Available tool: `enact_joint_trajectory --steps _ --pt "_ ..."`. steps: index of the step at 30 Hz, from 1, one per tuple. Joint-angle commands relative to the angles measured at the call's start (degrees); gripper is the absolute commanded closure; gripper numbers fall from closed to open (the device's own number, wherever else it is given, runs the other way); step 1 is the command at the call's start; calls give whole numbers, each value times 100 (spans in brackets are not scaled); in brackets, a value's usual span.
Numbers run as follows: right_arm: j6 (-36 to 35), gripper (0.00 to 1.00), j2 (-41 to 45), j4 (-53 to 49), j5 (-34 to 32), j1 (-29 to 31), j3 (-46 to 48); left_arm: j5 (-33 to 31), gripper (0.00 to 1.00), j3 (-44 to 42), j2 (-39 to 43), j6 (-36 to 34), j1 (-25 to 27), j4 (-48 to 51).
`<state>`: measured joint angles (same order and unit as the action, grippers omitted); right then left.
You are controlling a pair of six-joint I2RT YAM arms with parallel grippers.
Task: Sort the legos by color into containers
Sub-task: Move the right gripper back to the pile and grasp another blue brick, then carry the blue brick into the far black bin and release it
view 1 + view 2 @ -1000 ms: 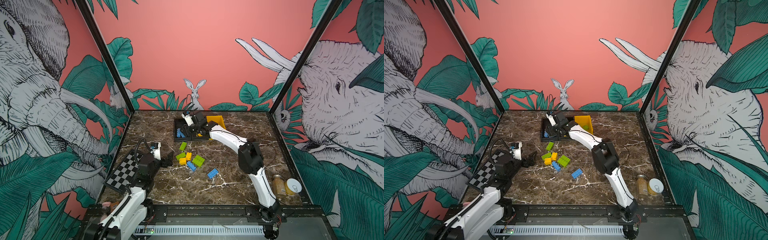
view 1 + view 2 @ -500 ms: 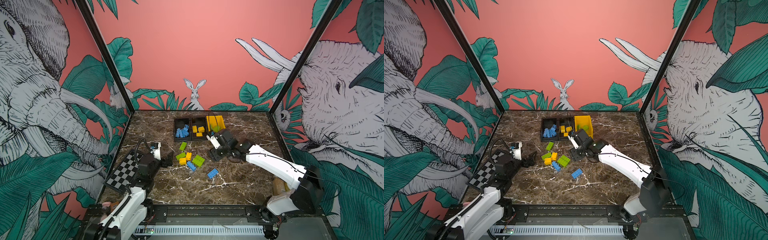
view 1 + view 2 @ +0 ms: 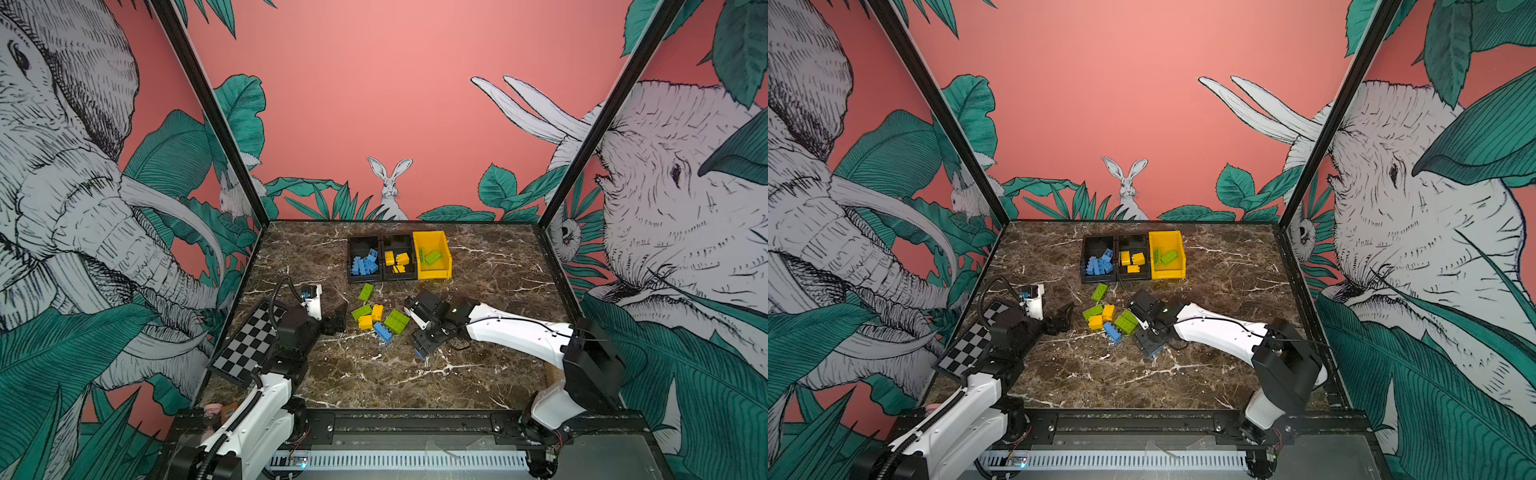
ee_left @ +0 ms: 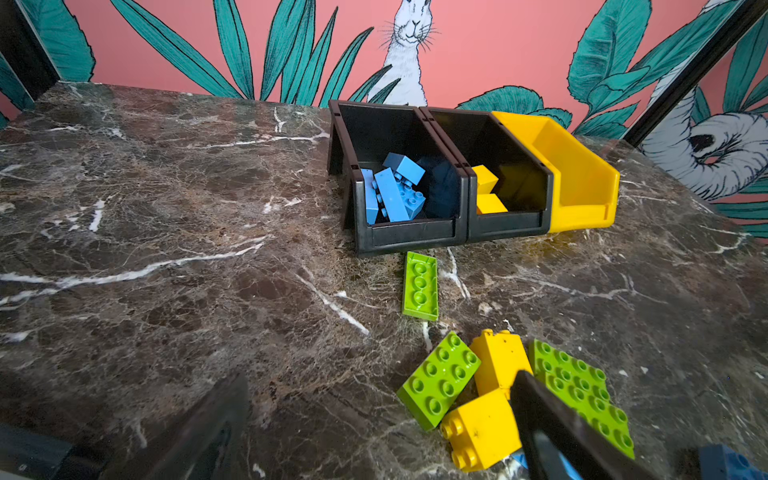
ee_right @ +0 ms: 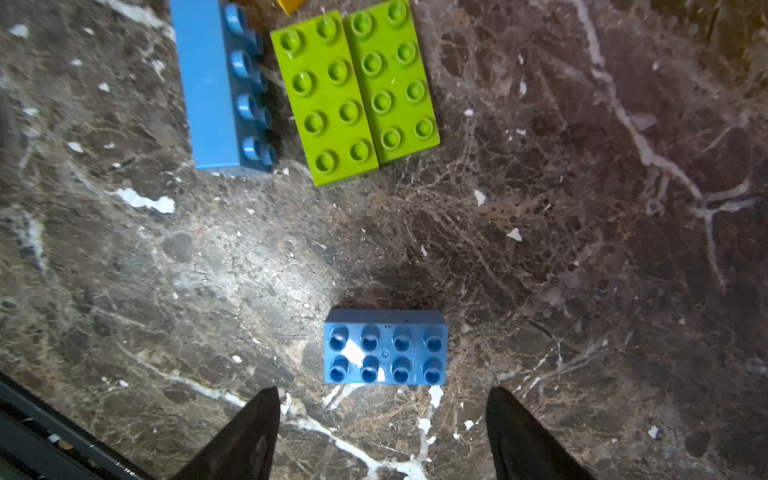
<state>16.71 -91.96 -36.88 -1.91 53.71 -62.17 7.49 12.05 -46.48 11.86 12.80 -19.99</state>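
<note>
Blue lego [image 5: 385, 347] lying studs-up on the worktop [image 5: 582, 249], just ahead of the right pincer [image 5: 382, 424] spread wide and empty, with loose legos [image 3: 397, 322] at ten o'clock, three containers [image 3: 363, 279] at twelve, left pincer [image 3: 337, 321] wide, empty, at nine.

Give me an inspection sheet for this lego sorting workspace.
Surface: marble tabletop, no spills seen.
Job's things: blue bricks in left black bin, yellow bricks in middle black bin, green bricks in yellow bin; loose pile of mixed bricks before the bins; lone blue brick apart, studs up.
Clutter: checkerboard at the left edge.
Grippers: left gripper open, empty, beside the pile; right gripper open, empty, over the lone blue brick.
Cables: black cable loops over the left arm; thin wire along the right arm.
Surroundings: jungle mural walls, rabbit at the back.
</note>
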Motion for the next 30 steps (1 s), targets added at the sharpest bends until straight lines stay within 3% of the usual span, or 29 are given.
enact_joint_trajectory --steps 1,22,30 --pt "-49 22 -231 128 -63 33 30 -12 1 43 55 -8 18 -40" --pt "-25 20 -427 1326 138 -102 1046 -81 1 73 5 -120 20 -18" --pt "-98 26 -518 1397 188 -142 1024 -118 1 95 -14 -166 14 12"
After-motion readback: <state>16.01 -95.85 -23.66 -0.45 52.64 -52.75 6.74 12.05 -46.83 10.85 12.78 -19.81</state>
